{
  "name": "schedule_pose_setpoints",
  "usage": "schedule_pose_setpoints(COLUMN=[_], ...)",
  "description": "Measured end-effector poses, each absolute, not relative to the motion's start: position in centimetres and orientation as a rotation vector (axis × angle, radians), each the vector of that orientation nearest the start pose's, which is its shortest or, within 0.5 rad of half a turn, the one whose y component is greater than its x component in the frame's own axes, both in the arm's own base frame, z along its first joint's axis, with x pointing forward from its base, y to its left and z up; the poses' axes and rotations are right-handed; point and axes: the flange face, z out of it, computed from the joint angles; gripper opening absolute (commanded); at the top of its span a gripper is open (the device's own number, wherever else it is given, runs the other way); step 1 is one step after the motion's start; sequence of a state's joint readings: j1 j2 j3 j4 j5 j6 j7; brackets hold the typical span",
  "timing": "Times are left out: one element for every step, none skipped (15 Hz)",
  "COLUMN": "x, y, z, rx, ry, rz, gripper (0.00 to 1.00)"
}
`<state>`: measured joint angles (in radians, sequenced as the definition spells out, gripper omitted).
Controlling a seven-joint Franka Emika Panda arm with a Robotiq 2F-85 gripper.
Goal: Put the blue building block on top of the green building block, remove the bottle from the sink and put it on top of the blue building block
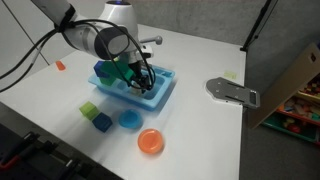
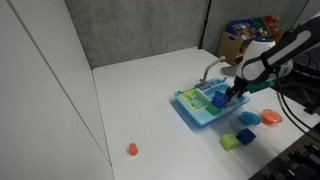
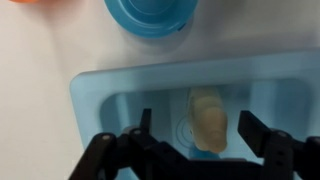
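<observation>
The pale whitish bottle (image 3: 208, 115) lies on its side in the basin of the light-blue sink (image 3: 90, 95). My gripper (image 3: 197, 126) is open and low in the basin, with one finger on each side of the bottle, not closed on it. In both exterior views the gripper (image 1: 138, 76) (image 2: 235, 92) reaches down into the sink (image 1: 160, 95) (image 2: 190, 112). A deep-blue block (image 2: 218, 101) sits in the sink's rack part next to something green (image 2: 205, 97); I cannot tell how they are stacked. The arm partly hides the bottle in both exterior views.
A lime cube (image 1: 90, 108), a dark-blue cube (image 1: 102, 122), a blue bowl (image 1: 129, 120) (image 3: 150, 15) and an orange bowl (image 1: 150, 142) stand on the table in front of the sink. A grey flat object (image 1: 232, 92) lies to one side. A small orange item (image 1: 60, 65) lies apart.
</observation>
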<state>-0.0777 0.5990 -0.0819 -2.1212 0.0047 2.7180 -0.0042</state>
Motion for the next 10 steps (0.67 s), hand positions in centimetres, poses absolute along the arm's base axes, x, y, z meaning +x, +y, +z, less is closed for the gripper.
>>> schedule_pose_setpoints(x=[55.9, 55.9, 56.0, 56.2, 56.4, 56.6, 56.8, 57.0, 57.2, 57.4], y=[-9.1, -8.9, -8.6, -8.4, -8.0, -7.7, -7.4, -7.1, -6.9, -6.8], z=[12.3, 12.1, 12.1, 12.1, 12.2, 12.3, 12.4, 12.5, 12.7, 12.8], rx=[-3.176, -3.175, -3.173, -3.172, -3.17, -3.169, -3.169, -3.168, -3.168, -3.168], ry=[0.229, 0.224, 0.218, 0.21, 0.2, 0.191, 0.181, 0.173, 0.166, 0.162], rz=[0.01, 0.011, 0.006, -0.004, -0.015, -0.03, -0.046, -0.061, -0.073, -0.085], gripper=[0.47, 0.4, 0.31, 0.25, 0.16, 0.08, 0.09, 0.1, 0.1, 0.1])
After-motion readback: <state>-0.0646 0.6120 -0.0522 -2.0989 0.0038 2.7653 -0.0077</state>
